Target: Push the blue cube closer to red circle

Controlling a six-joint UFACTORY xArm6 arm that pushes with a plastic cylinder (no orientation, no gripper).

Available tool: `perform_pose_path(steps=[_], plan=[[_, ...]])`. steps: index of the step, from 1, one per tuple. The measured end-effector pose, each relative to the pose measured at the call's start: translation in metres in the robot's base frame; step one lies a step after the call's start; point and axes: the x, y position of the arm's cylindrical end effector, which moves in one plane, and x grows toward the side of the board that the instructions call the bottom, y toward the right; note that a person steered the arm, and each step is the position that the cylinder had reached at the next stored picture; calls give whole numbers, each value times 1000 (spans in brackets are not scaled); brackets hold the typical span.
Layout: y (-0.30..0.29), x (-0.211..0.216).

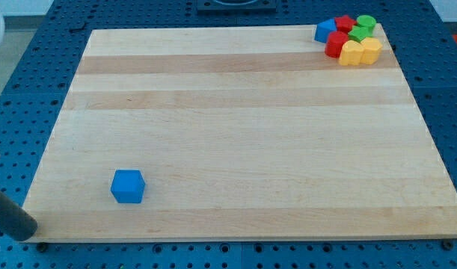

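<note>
While tip (30,233) sits lower left of blue cube (128,186), no jaws fitted, push squarely up-right toward red circle (335,45).

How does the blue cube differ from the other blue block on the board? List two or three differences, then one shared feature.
The blue cube sits alone near the view's bottom left; the other blue block is packed into the cluster at the top right. The cube has a flat square top; the other looks angled. Both are the same blue and rest on the wooden board.
</note>
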Motion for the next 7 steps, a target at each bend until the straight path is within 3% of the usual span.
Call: perform_pose_path(steps=[3,7], plan=[[117,-17],[120,-148]])
